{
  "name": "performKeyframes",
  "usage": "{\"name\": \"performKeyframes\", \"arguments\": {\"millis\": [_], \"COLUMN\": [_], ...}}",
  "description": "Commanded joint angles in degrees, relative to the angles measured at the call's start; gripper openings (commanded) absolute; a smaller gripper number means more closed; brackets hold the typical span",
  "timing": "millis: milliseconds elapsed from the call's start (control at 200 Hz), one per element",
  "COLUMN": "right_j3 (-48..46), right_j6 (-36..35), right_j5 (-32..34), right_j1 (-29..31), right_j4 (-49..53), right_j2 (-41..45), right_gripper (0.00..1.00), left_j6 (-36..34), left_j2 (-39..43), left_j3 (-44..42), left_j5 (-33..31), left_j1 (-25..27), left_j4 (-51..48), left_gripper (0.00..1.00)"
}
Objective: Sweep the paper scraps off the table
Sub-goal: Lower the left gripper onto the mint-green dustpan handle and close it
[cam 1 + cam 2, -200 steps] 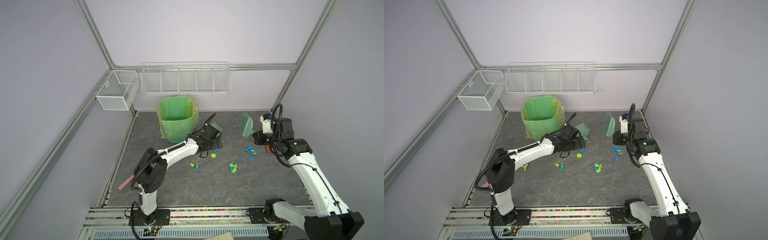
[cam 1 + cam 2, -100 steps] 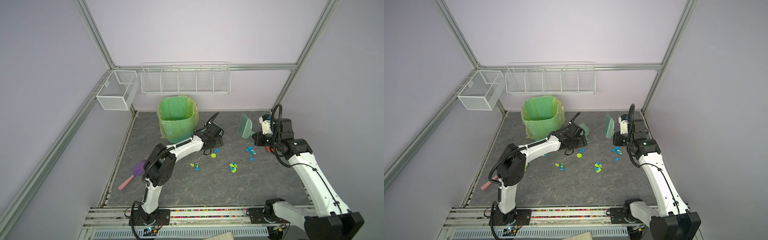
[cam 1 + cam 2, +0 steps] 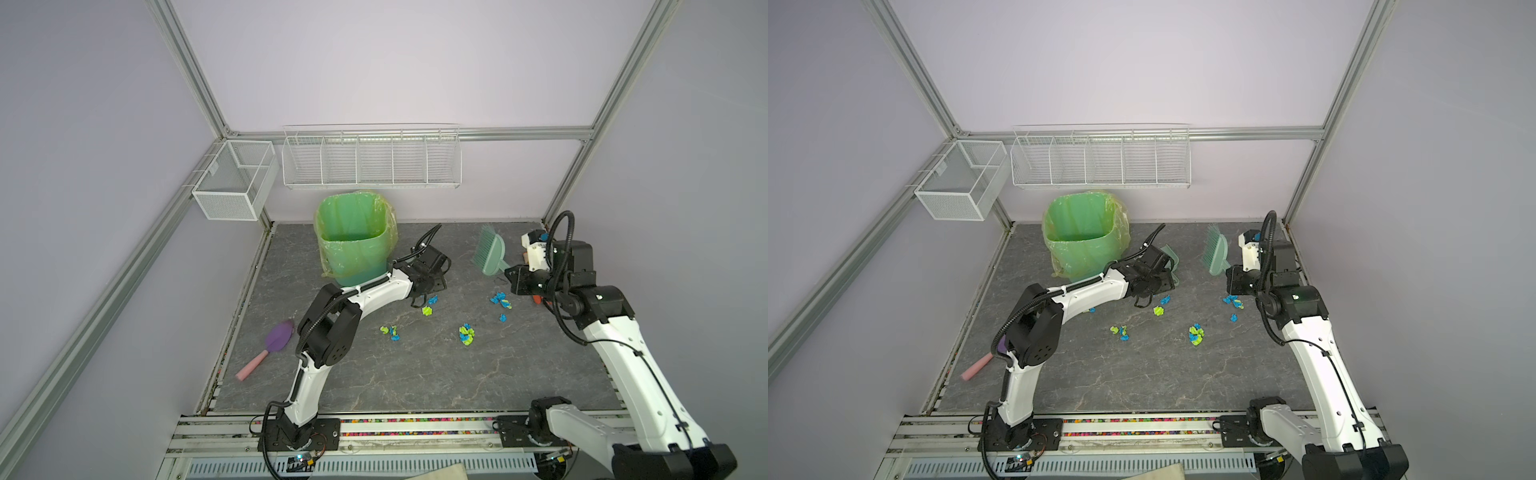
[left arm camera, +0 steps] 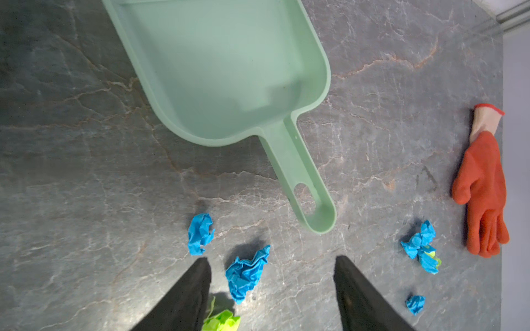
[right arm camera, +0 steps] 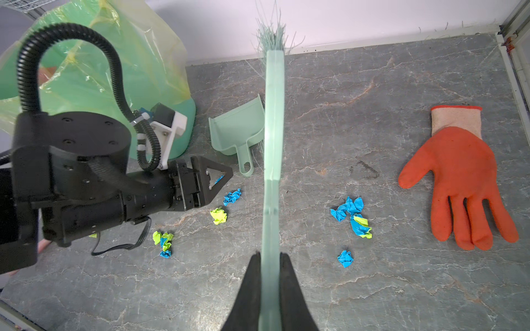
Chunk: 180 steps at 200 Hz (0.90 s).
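Blue and lime-green paper scraps lie scattered over the dark veined table, in clumps. My left gripper hangs low and open, with a blue scrap lying loose between its fingers and a lime one beside it. The mint dustpan lies flat just beyond it, its handle pointing toward the gripper. My right gripper is shut on the handle of the mint brush, which is held above the table with its bristles toward the back wall.
A green lined bin stands at the back, close to the left arm. An orange glove lies by the right edge. A purple scoop with a pink handle lies at the left edge. Wire baskets hang on the walls.
My left arm's elbow has swung inward, uncovering the purple scoop, and its gripper has edged toward the dustpan with the jaws narrowing. The right arm has shifted slightly outward, still holding the brush.
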<state>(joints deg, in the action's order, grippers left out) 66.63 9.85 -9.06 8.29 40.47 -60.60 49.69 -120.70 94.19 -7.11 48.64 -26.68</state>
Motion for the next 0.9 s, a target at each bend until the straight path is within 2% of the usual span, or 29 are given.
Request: {"name": "performKeyframes", "arguments": {"millis": [0,385,595,860,895], "right_j3": [-0.8,-0.3,-0.9,-0.9,-1.2], "right_j6": [-0.2,-0.5,-0.2,-0.3,-0.3], "right_j5": [-1.7,-0.8,-0.4,0.3,0.6], "right_j1": [0.3,0.5,0.7,0.8,0.8], "right_j4": [0.0,1.6,1.8,2.2,2.2], "right_j2": [1.7,3.2,4.4,5.3,5.3], "right_gripper": [0.07,0.07,0.07,0.07,0.07], "left_j6": [0.4,-0.4,0.2,0.2,0.5], "left_j2": [-1.5,-5.6,-7.2,-9.4,-9.7], "left_j3": [2.2,7.3,8.1,10.0,10.0], "left_j5": [-2.5,-3.8,-4.8,-3.7,-3.6], "left_j1": [-0.2,-0.3,-0.3,-0.3,-0.3], "left_j4": [0.9,-1.2,-2.0,-2.3,-2.2], "left_gripper": [0.67,0.64,0.53,0.50,0.46]}}
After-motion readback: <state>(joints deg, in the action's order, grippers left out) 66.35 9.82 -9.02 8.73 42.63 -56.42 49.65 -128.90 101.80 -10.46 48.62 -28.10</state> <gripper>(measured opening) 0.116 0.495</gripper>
